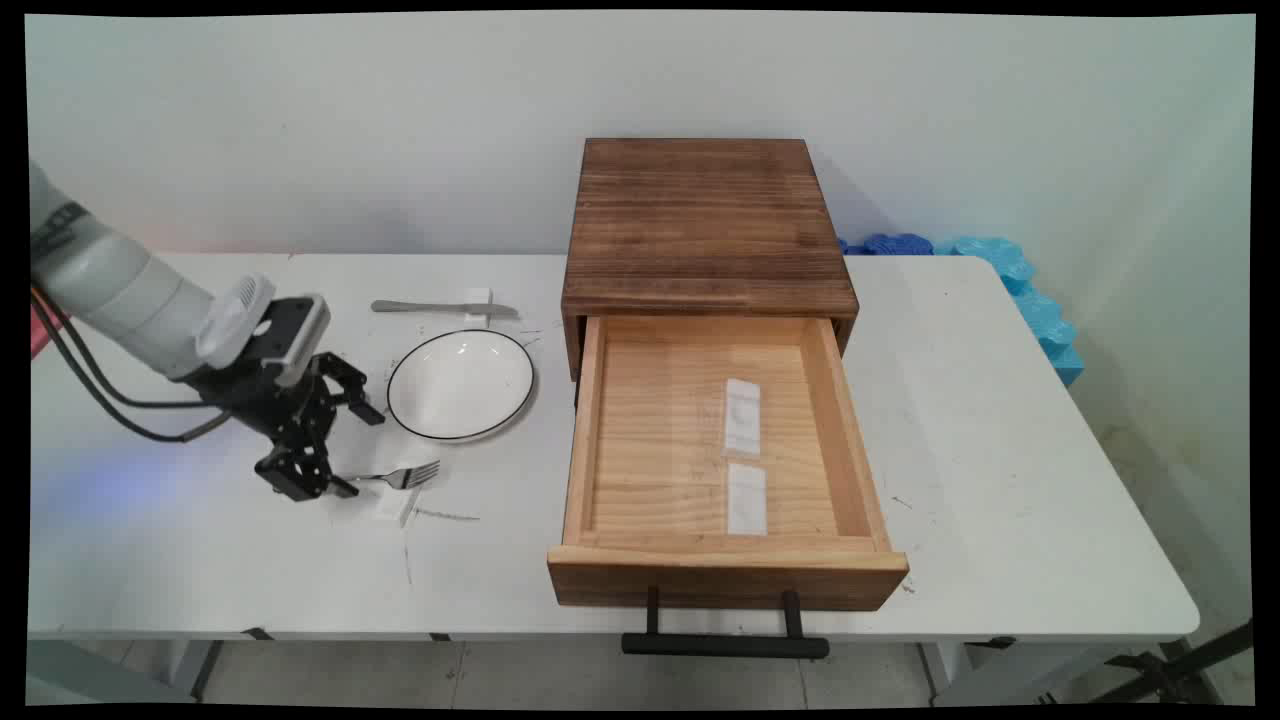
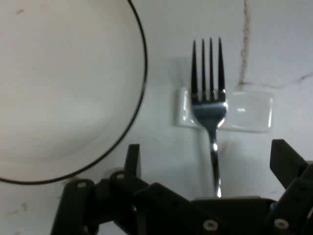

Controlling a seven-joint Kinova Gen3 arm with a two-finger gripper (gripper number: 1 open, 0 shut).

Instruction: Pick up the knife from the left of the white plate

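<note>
White table [image 1: 1000, 420]: drawer [image 1: 715, 440] pulled out holding two white pads [image 1: 743, 417]; gripper [image 1: 340, 445] jaws spread wide, straddling fork [image 2: 210, 105] handle beside plate [image 1: 461, 384].

I find the plate [image 1: 460, 384] left of the drawer [image 1: 715, 450], which stands pulled out from the cabinet [image 1: 708, 228] toward the table's [image 1: 1000, 480] near edge. The knife [image 1: 444, 308] lies behind the plate. The fork [image 1: 398, 476] lies before the plate on a small block [image 1: 393, 506]. Two labels [image 1: 743, 455] lie in the drawer, one behind the other.
</note>
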